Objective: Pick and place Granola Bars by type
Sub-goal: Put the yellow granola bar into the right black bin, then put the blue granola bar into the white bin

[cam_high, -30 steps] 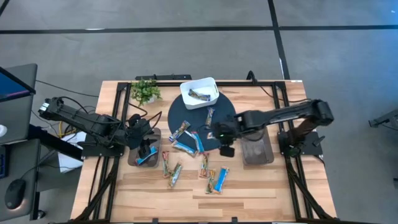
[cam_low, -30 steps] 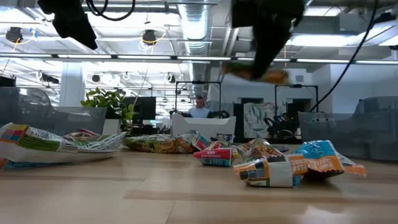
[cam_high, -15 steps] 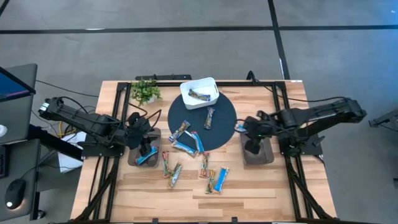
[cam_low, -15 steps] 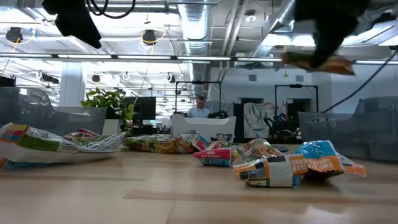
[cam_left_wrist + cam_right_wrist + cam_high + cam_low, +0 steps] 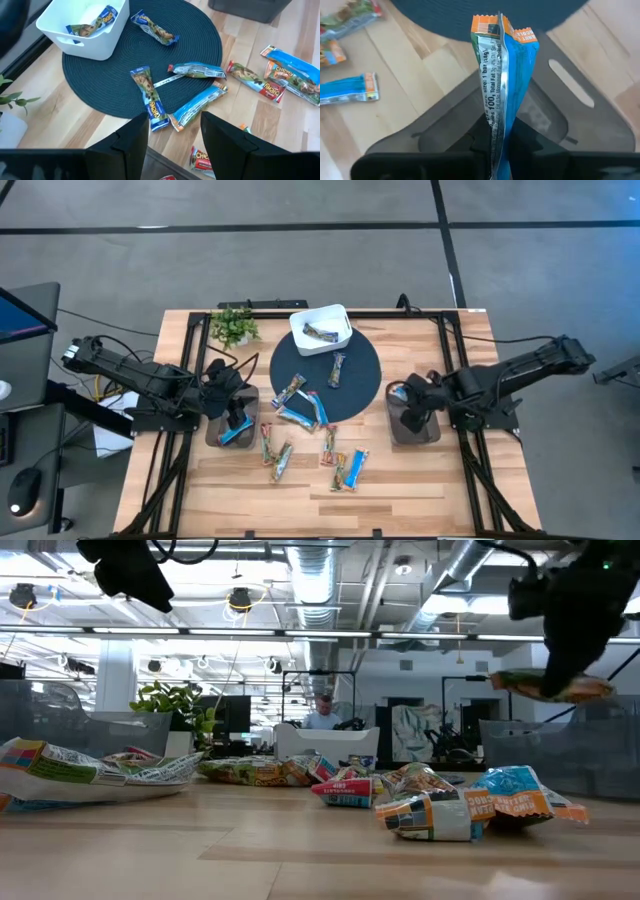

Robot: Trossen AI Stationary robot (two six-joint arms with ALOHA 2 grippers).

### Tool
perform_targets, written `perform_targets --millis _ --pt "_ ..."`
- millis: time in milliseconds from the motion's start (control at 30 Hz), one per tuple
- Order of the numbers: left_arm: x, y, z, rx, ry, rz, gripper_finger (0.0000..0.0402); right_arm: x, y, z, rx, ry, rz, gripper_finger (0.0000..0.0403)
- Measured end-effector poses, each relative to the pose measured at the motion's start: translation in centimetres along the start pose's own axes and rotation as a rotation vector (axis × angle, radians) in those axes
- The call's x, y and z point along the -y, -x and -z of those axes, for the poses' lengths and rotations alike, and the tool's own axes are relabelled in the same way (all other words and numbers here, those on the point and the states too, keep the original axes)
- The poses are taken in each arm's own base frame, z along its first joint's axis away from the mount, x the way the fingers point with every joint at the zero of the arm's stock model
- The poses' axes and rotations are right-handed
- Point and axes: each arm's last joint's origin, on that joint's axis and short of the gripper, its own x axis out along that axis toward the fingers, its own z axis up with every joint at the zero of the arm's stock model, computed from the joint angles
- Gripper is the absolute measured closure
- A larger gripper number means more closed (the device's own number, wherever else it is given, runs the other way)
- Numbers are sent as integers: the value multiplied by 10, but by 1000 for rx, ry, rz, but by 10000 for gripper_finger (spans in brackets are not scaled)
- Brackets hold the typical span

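Several granola bars lie on the dark round mat (image 5: 325,375) and on the wood in front of it: blue-and-white ones (image 5: 196,105) and tan ones with red marks (image 5: 252,80). One bar lies in the white box (image 5: 320,328). My right gripper (image 5: 408,418) is over the right grey bin (image 5: 425,430), shut on a blue bar with an orange end (image 5: 502,85). My left gripper (image 5: 175,150) is open above the left dark bin (image 5: 215,435), where a blue bar (image 5: 236,437) lies. My right gripper pinches the blue bar near one end (image 5: 496,145); the gripper's own body hides the fingertips. The rest of the bar sticks out past the fingers, set on edge, orange end (image 5: 495,25) farthest out. In the low view the bar (image 5: 550,687) is lifted clear.
A small potted plant (image 5: 235,327) stands at the table's far left corner. Black frame rails (image 5: 190,380) run along both table sides. Bare wood (image 5: 420,480) shows near the front edge. A person (image 5: 322,715) sits in the room behind.
My right gripper has carried the blue bar from over the round mat toward the table's right edge and then down, and now stands above the right grey bin. It has stayed shut on the bar.
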Motion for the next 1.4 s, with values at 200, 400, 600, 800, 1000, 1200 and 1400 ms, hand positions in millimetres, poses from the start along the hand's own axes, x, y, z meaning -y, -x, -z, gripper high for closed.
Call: perform_targets --millis 200,400,600,800,1000,1200,1400 --pt "0 0 -1 6 6 3 228 1 -1 1 -11 -40 2 358" --pt "0 0 -1 7 11 2 228 9 -2 4 -62 -198 68 353" --pt "0 0 -1 7 23 2 228 10 -1 5 -75 -309 66 319" --pt "2 0 -2 24 12 11 228 4 -2 1 -34 -319 5 270" --pt "6 -5 -12 116 20 -18 228 -15 7 -10 181 -192 -109 245" --pt "9 -32 -21 111 -26 -104 228 -25 12 -16 322 -119 -147 243" --pt "5 -82 -29 -3 -37 -115 228 -28 13 -20 378 -115 -155 253"
